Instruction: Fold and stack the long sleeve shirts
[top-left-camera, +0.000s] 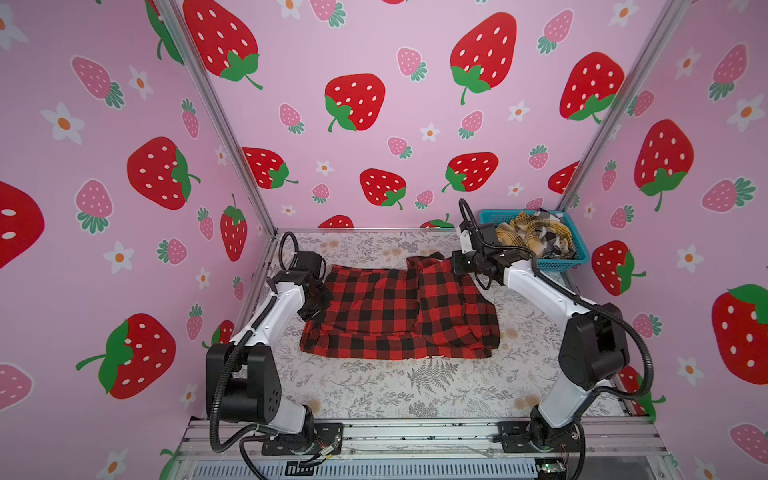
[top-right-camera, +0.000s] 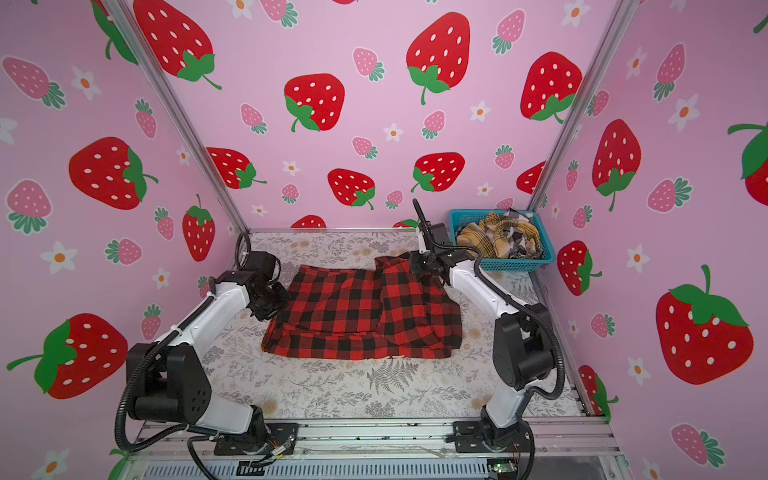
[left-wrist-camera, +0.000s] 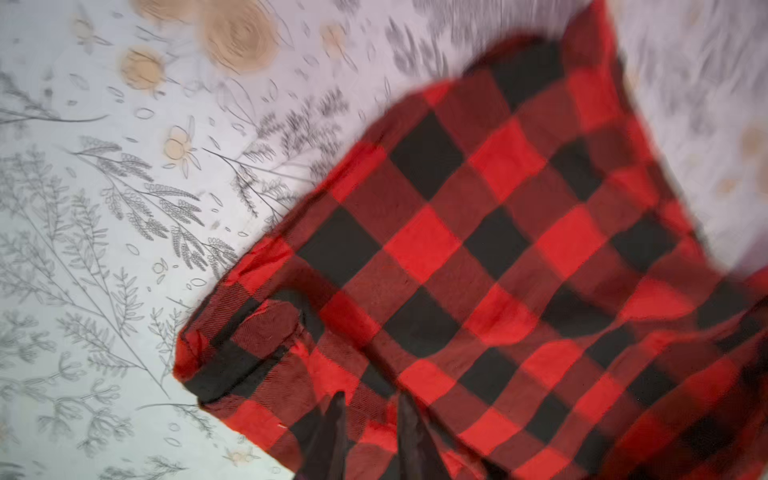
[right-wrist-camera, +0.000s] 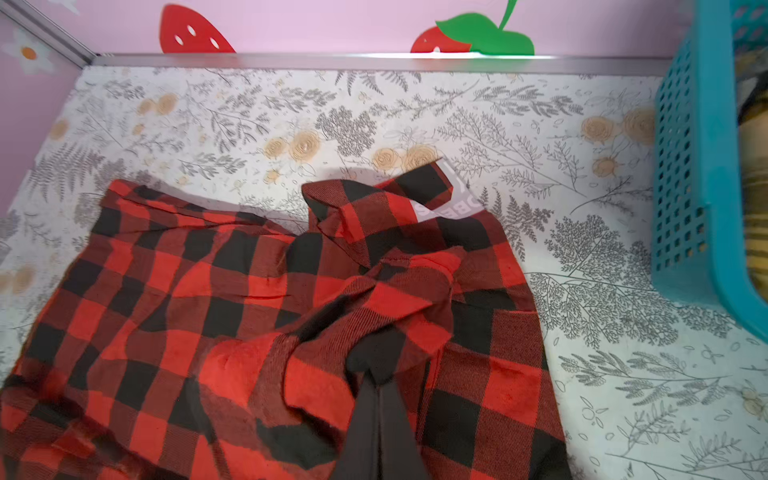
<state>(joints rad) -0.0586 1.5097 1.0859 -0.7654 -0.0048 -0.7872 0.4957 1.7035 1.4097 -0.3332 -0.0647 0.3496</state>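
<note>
Nearest, a metal rail (top-left-camera: 415, 434) runs along the counter's (top-left-camera: 415, 386) front edge. In both top views the red-and-black shirt (top-left-camera: 399, 316) (top-right-camera: 361, 320) lies rumpled mid-counter, the left gripper (top-left-camera: 318, 305) at its left edge and the right gripper (top-left-camera: 461, 266) at its far right corner. A turquoise basket (top-left-camera: 561, 264) of plaid shirts (top-left-camera: 528, 235) sits in the counter's far right corner.

Left wrist view, blurred: fingers (left-wrist-camera: 328, 432) slightly apart over the shirt; grasping or not, I cannot tell.

Right wrist view: the right gripper (right-wrist-camera: 378, 382) is clenched on bunched red cloth.
</note>
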